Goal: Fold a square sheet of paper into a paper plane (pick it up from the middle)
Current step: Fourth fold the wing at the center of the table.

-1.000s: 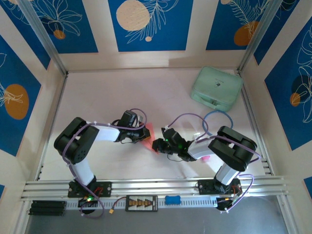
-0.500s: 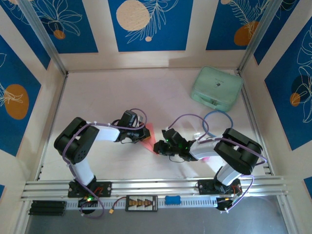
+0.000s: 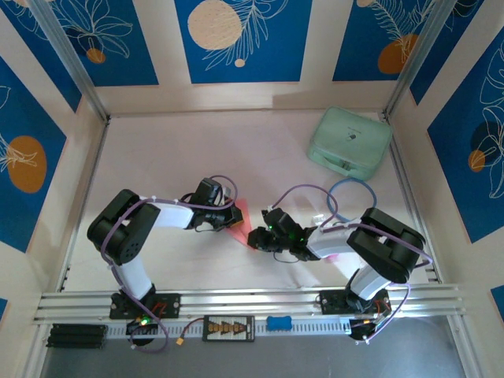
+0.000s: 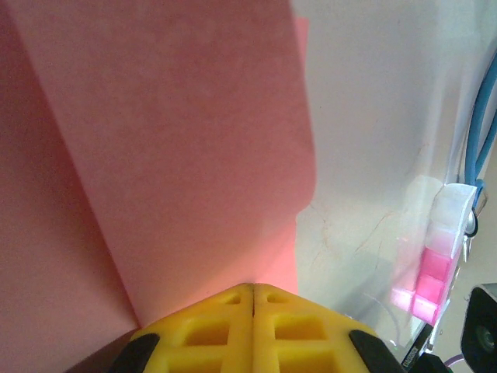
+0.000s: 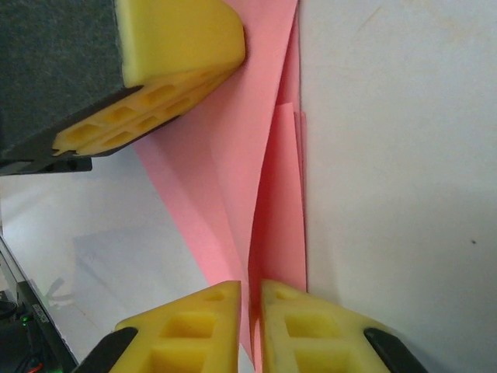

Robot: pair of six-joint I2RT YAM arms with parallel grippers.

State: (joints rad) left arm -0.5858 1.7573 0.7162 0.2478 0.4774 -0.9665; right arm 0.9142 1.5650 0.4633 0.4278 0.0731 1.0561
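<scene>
Paper plane (image 3: 242,213): salmon-pink, partly folded, long narrow shape with creases; lies on the table (image 3: 173,157) near centre, slightly toward 6 o'clock, between the two end effectors
Folds, right wrist view: paper plane (image 5: 256,116) shows overlapping layers; one long straight edge runs 12 to 6 o'clock; a flap stands up off the table along that line
Folds, left wrist view: wide flat panel (image 4: 178,155) with a darker crease running off toward 11 o'clock
Left end effector (image 3: 235,220): at the paper's 9 o'clock side; yellow fingers pressed together with no gap (image 4: 254,299); tips rest on the paper's edge; cannot tell if any layer is caught between them
Left end effector from right wrist: yellow finger (image 5: 182,47) sits on the paper's upper-left part
Right end effector (image 3: 252,236): at the paper's 5 o'clock end; fingers closed to a slim gap (image 5: 250,311), the raised flap runs into that gap and is not pinched yet
Mint-green case (image 3: 349,142): rounded, at the table's 1 o'clock corner, well apart from the paper
Bright-pink stick (image 4: 431,280): chunky, pink and white, on the table at the paper's 4 o'clock, apart from it, near the right arm
Blue cable (image 3: 346,185): loops above the right arm
</scene>
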